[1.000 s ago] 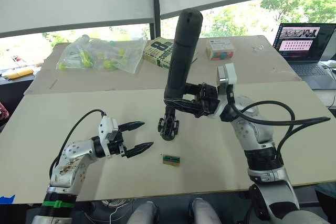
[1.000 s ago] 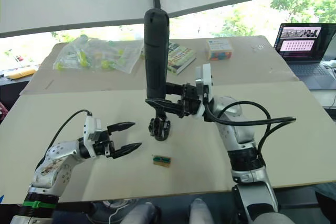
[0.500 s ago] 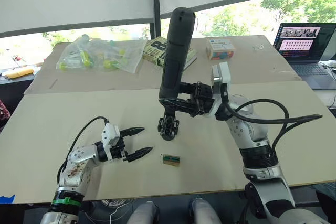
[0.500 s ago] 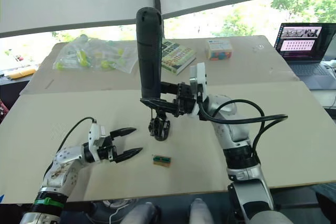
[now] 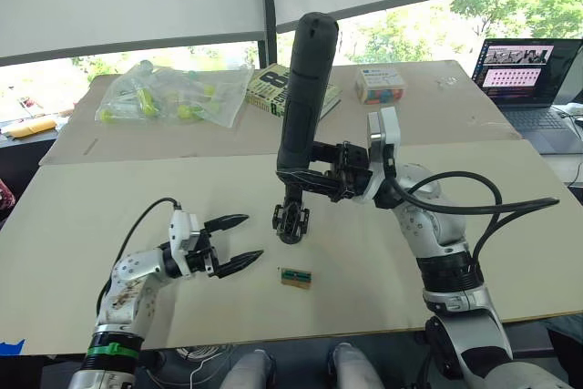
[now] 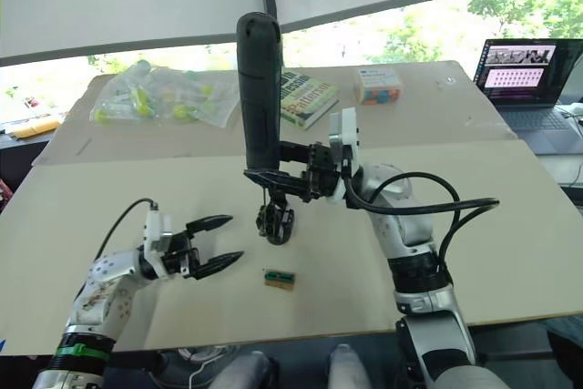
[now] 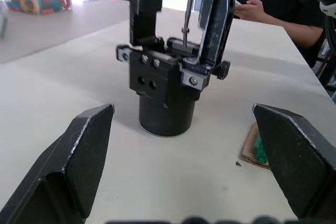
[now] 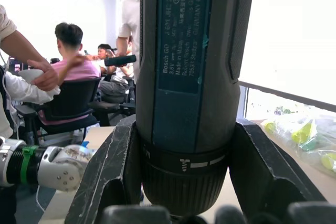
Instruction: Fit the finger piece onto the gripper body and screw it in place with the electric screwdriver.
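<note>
Pale tabletop (image 5: pixel 109 198) fills the foreground, with a second table behind it under bright windows and drawn white blinds. On that far table lie a clear bag of yellow-green tubes (image 5: pixel 168 93), a book (image 5: pixel 273 90), a small colourful box (image 5: pixel 381 85) and, off to the right, an open laptop (image 5: pixel 526 79).

Near the middle of the near table stands the gripper body (image 5: pixel 291 219), a black block on a round dark base with 2 black fingers rising from it, as the left wrist view shows (image 7: pixel 165 90). The finger piece cannot be told apart from the fingers already on the body.

The right gripper (image 5: pixel 314 175) is clamped around the lower end of the electric screwdriver (image 5: pixel 303 88), which stands nearly upright, rounded end up, directly over the gripper body. Its thin metal bit (image 7: pixel 188 9) comes down between the 2 upright fingers and meets the top of the block. In the right wrist view the 2 black fingers (image 8: pixel 113 177) press against both sides of the screwdriver's collar.

The left gripper (image 5: pixel 230 241) hovers low over the table to the left of the gripper body, its 2 pointed fingers spread apart and empty, aimed toward the body.

A small green-and-brown block (image 5: pixel 295 276) lies flat on the table just in front of the gripper body, apart from both grippers.

People sit at desks in the background of the right wrist view (image 8: pixel 73 61).
</note>
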{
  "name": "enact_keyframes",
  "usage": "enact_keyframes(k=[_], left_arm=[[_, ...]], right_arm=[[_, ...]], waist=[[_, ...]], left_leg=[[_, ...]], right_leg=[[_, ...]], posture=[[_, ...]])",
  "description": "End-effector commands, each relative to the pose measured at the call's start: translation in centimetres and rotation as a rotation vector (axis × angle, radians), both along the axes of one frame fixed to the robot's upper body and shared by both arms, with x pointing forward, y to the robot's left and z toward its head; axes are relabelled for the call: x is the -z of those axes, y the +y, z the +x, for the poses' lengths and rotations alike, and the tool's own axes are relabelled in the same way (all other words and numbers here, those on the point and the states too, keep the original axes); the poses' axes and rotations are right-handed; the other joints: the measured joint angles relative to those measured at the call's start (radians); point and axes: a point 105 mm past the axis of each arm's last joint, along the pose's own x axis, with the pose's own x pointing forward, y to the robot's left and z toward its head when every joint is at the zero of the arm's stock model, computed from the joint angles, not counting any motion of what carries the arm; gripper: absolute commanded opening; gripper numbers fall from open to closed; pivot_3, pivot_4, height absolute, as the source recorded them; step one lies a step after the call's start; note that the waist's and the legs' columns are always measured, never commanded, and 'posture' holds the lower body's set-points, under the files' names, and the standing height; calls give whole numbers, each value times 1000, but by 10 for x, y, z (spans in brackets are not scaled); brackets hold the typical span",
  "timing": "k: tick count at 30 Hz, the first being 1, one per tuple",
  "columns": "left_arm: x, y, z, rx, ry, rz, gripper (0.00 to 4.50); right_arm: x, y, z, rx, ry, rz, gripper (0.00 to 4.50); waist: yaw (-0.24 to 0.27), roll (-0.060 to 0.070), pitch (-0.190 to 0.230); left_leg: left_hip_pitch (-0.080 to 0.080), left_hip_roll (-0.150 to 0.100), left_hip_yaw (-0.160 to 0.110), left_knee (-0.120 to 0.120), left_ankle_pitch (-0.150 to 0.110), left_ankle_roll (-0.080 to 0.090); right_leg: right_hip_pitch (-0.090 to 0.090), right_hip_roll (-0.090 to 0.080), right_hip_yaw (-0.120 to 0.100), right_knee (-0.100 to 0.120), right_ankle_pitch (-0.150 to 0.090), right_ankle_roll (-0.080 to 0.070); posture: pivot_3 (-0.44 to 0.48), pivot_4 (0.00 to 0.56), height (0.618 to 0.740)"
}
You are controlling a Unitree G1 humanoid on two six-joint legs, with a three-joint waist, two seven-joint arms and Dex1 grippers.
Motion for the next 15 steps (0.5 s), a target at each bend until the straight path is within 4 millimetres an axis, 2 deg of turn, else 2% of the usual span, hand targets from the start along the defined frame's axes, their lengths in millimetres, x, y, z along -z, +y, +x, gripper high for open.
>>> enact_keyframes(k=[1,15], left_arm=[[-12,4,-2,-9,-41,-14,4500],[-24,-16,3,8,-32,-2,4500]], right_arm=[[-27,0,-10,-24,-102,48,1924],[-22,3,-11,-35,-101,28,1924]], waist=[[1,0,0],[-1,0,0]], left_leg=[[0,0,0,0,0,0],[0,0,0,0,0,-1]], right_leg=[[0,0,0,1,0,0],[-1,0,0,3,0,0]], posture=[[0,150,740],[0,150,740]])
